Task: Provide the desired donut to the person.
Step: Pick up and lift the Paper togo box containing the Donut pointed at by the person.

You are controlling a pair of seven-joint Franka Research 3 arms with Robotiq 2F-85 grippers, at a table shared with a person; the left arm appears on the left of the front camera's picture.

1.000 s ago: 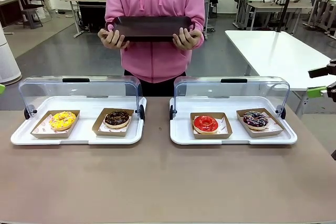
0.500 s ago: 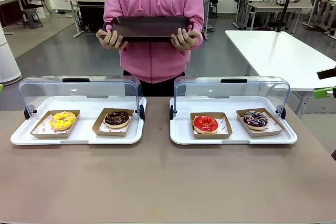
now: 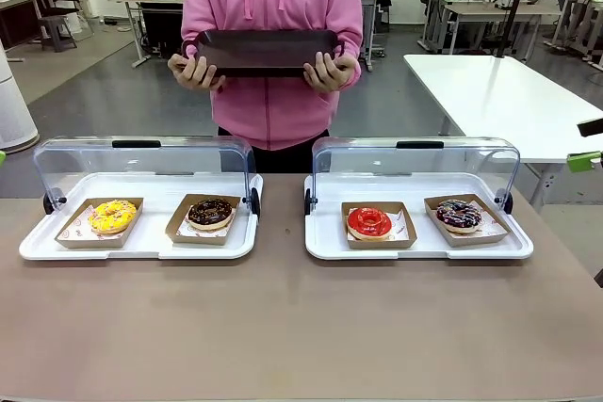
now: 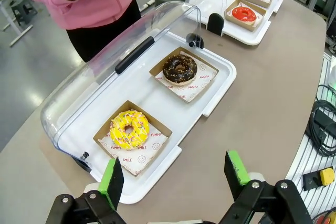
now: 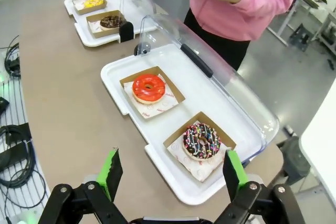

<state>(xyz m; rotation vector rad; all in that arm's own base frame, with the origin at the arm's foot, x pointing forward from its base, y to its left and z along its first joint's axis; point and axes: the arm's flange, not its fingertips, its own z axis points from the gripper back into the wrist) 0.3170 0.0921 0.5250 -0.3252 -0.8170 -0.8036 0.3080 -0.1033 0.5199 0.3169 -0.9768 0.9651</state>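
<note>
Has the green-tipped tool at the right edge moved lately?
Yes. The right tool has slid rightward, off toward the picture edge, against the white table behind it.

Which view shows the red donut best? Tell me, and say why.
The right wrist view: the red donut is close and seen from above, so its whole ring and hole are clear. The front view shows it smaller, at a flat angle. The left wrist view shows it tiny and far off.

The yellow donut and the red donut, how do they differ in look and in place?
The yellow donut carries pale drizzle lines; the red donut has plain glossy icing. The yellow donut lies in the left tray, the red donut in the right tray. Both sit in brown paper boxes.
</note>
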